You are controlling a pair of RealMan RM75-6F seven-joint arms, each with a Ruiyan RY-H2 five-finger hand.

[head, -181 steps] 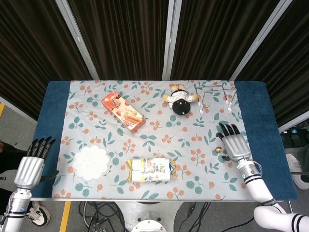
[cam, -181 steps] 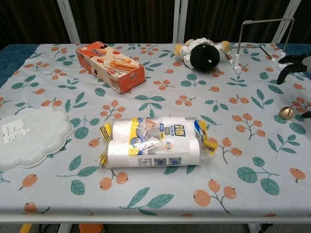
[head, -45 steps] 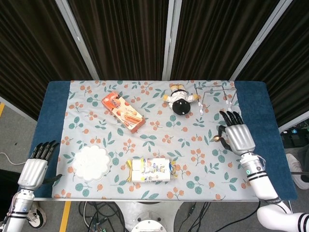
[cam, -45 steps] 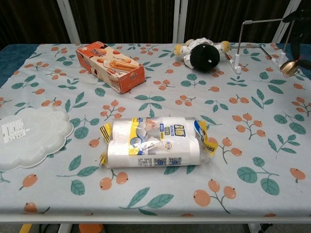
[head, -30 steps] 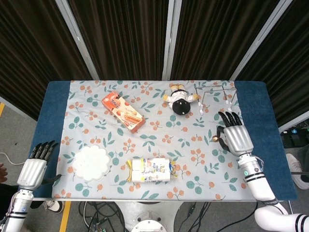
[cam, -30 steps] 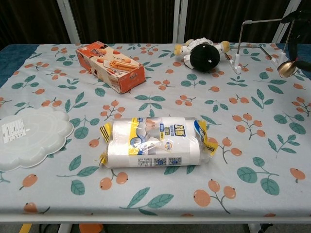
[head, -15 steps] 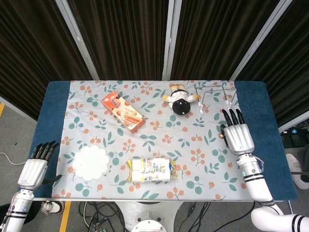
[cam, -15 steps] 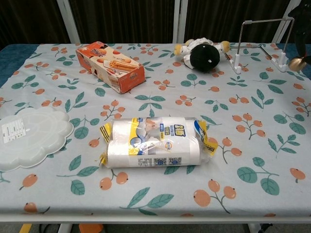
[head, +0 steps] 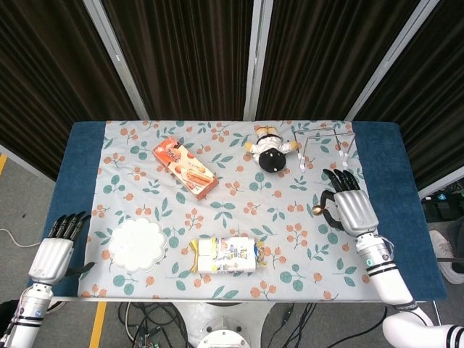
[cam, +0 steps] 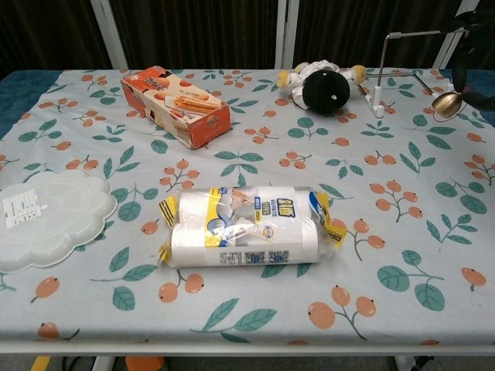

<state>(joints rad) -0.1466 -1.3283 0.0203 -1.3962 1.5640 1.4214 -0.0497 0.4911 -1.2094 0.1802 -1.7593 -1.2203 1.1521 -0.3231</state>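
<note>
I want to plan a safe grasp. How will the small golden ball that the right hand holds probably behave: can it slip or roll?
The golden ball looks smooth and shiny, so it may slip between the fingers of the right hand. Being round, it would likely roll on the flat floral tablecloth if released. It seems small, so probably light.

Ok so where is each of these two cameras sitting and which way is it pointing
Head view: sits high above the near edge, looking almost straight down at the whole table; shows the left robot hand over the table's left edge and the right robot hand holding a small gold ball.
Chest view: sits low at the near edge, looking down at a slant across the cloth; only the right robot hand's dark fingers show, top right.
Both share the tissue pack, orange box, plush doll, white plate, wire stand and ball.
</note>
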